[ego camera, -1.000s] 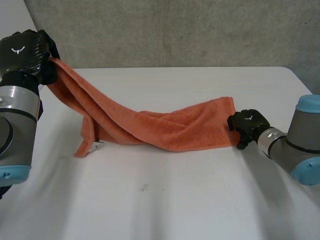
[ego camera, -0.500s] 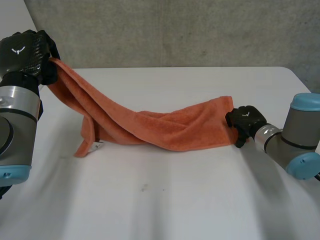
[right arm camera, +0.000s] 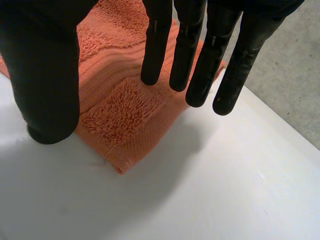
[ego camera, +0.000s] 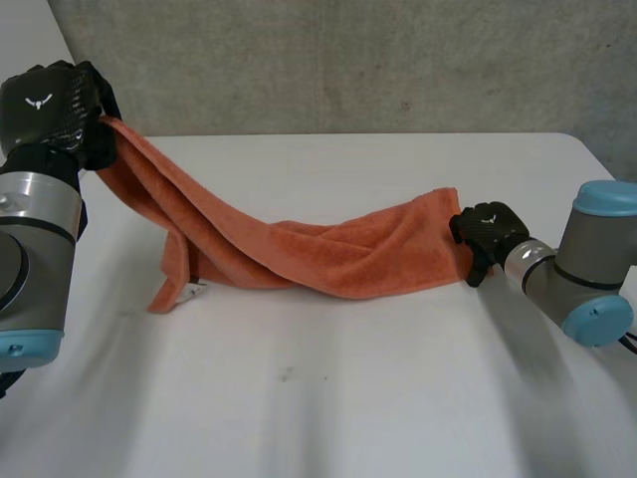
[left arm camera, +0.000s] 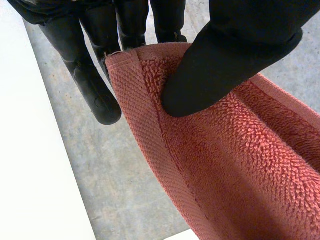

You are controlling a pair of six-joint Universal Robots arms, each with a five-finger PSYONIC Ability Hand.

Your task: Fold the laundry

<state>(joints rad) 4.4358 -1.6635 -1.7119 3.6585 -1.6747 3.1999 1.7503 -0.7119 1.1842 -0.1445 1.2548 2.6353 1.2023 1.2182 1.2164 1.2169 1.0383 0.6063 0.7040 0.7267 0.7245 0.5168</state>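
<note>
One corner of the orange terry towel [ego camera: 328, 254] was pinched between thumb and fingers of the black left hand [ego camera: 55, 100], raised above the white desk [ego camera: 348, 398] at far left! The cloth sloped down, bunched across the middle, and its other end lay flat beneath the black right hand [ego camera: 486, 234], fingers straight and unclenched.

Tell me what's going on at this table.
A two-armed robot is handling an orange towel on a white table. Its left robot hand pinches one corner, holding it up off the table. The right robot hand is open, fingers straight over a corner at the towel's other end, which lies on the table.
</note>
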